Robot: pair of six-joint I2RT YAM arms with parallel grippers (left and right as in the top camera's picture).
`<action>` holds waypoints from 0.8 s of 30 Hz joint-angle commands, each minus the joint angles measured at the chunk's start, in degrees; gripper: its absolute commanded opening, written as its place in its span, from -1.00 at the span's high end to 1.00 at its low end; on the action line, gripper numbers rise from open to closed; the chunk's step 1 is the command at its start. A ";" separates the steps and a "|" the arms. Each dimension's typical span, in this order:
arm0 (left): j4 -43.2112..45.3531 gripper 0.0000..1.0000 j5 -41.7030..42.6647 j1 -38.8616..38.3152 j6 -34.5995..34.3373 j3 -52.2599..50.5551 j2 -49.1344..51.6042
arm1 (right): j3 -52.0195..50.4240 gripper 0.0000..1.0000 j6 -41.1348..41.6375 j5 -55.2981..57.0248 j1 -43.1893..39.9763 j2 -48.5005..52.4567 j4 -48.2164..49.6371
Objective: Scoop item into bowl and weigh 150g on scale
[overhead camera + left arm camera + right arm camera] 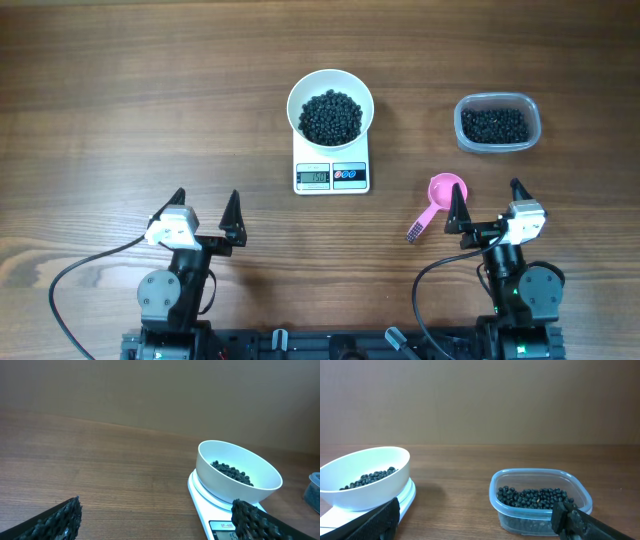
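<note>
- Both claws gape wide and empty: left gripper [207, 205] and right gripper [487, 195] sit at the worktop's near edge.
- Beans [331, 116] lie in the bowl [295, 95] on the scale [332, 176], mid-worktop.
- With the scoop [445, 190] lying loose, scooping looks finished. The display [316, 177] is too small to read.

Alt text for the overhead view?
A white bowl of black beans sits on a kitchen scale, a clear tub of beans to its right. A pink scoop lies beside the open right end effector; the left end effector is also open.
</note>
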 commanded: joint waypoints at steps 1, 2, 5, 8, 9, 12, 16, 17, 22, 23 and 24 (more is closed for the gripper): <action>-0.04 -1.00 -1.16 -0.22 0.31 -0.59 -0.63 | -0.07 -0.99 -0.72 0.57 0.35 -0.61 0.17; -0.02 -1.00 -1.14 -0.22 0.28 -0.59 -0.63 | -0.07 -0.99 -0.70 0.57 0.35 -0.61 0.17; 0.11 -1.00 -0.96 -0.20 0.28 -0.59 -0.63 | -0.07 -0.99 -0.72 0.57 0.35 -0.61 0.17; 0.13 -1.00 -0.59 -0.15 0.02 -0.59 -0.63 | -0.07 -0.99 -0.72 0.57 0.35 -0.61 0.17; 0.20 -1.00 0.00 -0.15 -0.50 -0.59 -0.63 | -0.07 -0.99 -0.72 0.57 0.35 -0.61 0.17; 0.13 -1.00 -0.11 -0.13 -3.34 -0.59 -0.63 | -0.07 -1.00 -0.72 0.57 0.35 -0.61 0.17; 0.07 -1.00 -0.13 -0.13 -6.12 -0.59 -0.63 | -0.07 -0.99 -0.70 0.57 0.35 -0.61 0.17; 0.04 -1.00 -0.24 -0.13 -6.08 -0.59 -0.63 | -0.07 -0.99 -0.72 0.57 0.35 -0.61 0.17; 0.04 -1.00 -0.31 -0.15 -5.90 -0.59 -0.63 | -0.07 -0.99 -0.72 0.57 0.35 -0.61 0.17; 0.04 -1.00 -0.31 -0.15 -5.90 -0.59 -0.63 | -0.07 -1.00 -0.72 0.57 0.35 -0.61 0.17; 0.09 -1.00 -0.31 -0.15 -5.90 -0.59 -0.63 | -0.07 -1.00 -0.72 0.57 0.35 -0.61 0.17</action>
